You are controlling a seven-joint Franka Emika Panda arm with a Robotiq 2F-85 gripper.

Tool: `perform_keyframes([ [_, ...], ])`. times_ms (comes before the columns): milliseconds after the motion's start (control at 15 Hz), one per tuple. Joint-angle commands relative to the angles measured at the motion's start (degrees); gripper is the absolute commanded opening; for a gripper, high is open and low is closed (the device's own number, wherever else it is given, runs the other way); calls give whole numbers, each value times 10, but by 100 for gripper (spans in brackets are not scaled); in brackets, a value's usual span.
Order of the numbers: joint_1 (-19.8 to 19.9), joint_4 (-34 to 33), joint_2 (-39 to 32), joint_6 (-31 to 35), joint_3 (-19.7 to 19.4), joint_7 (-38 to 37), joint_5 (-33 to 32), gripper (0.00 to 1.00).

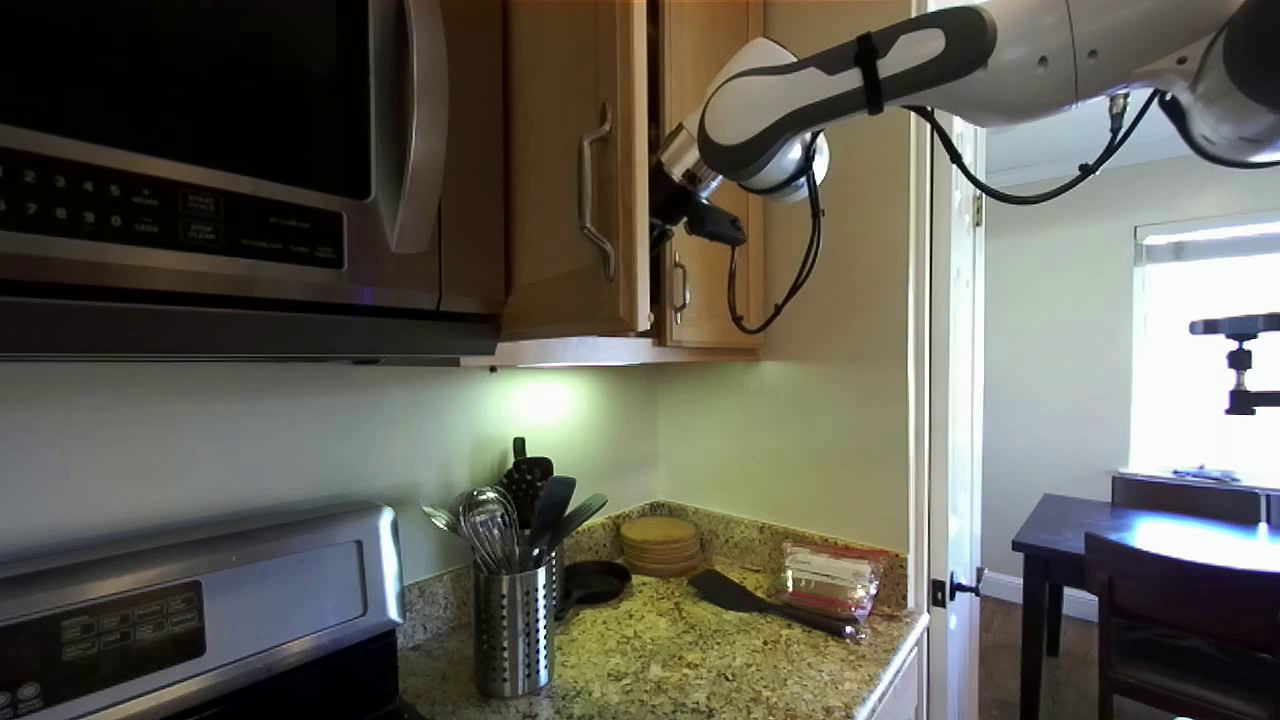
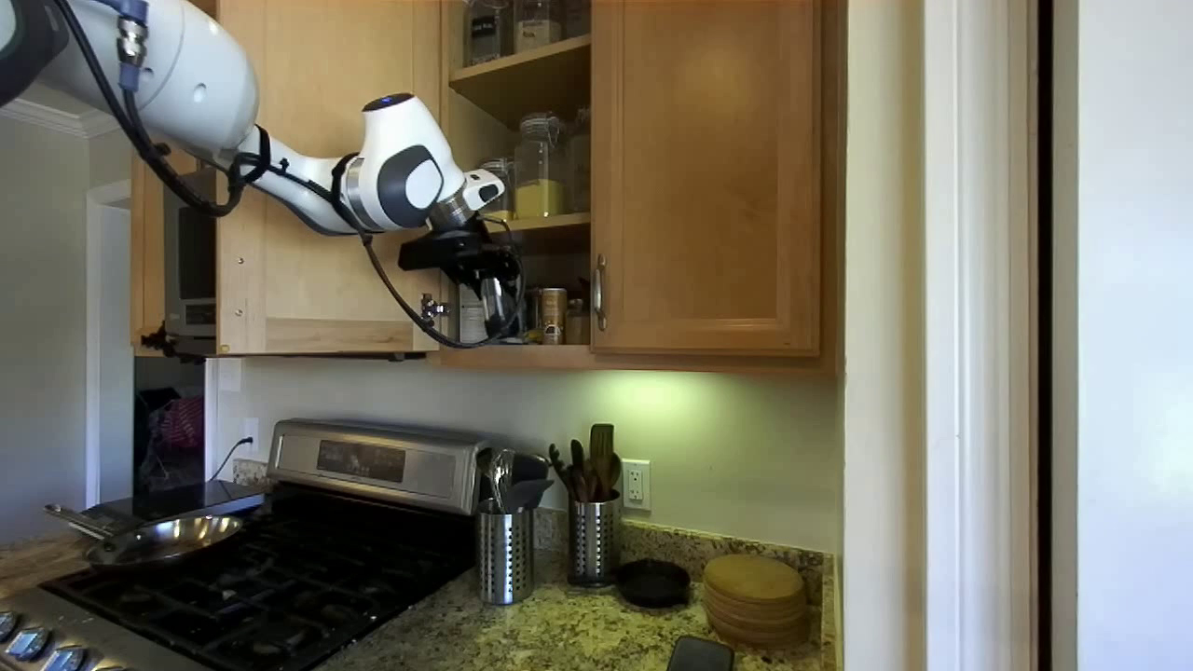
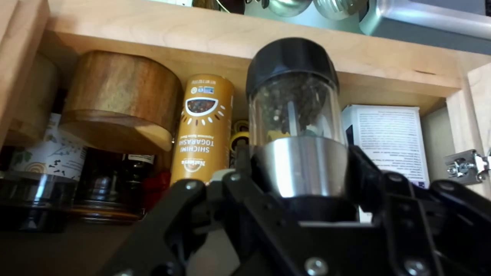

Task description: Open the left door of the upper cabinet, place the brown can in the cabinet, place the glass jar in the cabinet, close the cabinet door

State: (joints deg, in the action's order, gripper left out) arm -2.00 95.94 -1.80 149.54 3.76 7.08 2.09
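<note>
The background is a kitchen corner: granite counter (image 1: 690,660) well below the jaws, upper cabinet (image 2: 713,177) directly before them. The left door of the upper cabinet (image 2: 322,93) stands open, to one side of the jaws. The gripper (image 3: 301,163) is closed to the width of the steel band on the glass jar (image 3: 297,111); nothing else is seen in its grip. The jar's long axis runs downward from the jaws, its dark end aimed at the cabinet floor (image 3: 188,63). The brown can (image 3: 201,130) stands upright on that floor, just beside the jaws on the side away from the open door; a white box (image 3: 391,142) stands on the side of the hinge (image 3: 464,165). Judged from this arrangement, placing the jar is the current step: the dark end should rest fully behind the bottom rail (image 3: 153,21), between can and box, before release. Contact with the floor and clearance past the rail cannot be confirmed. The wrist view, with lettering inverted, shows the can's label and the dark grains inside the jar. In an exterior view, the open door, its bar handle (image 1: 595,195) outward, hides both jar and can.
</note>
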Motion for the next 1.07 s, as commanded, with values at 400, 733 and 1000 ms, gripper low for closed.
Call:
perform_keyframes([
  [400,4,-141,-122,1,11,72,43,36],
  [733,7,-204,-175,0,8,66,25,36],
  [1000,8,-233,-207,8,1,78,29,36],
])
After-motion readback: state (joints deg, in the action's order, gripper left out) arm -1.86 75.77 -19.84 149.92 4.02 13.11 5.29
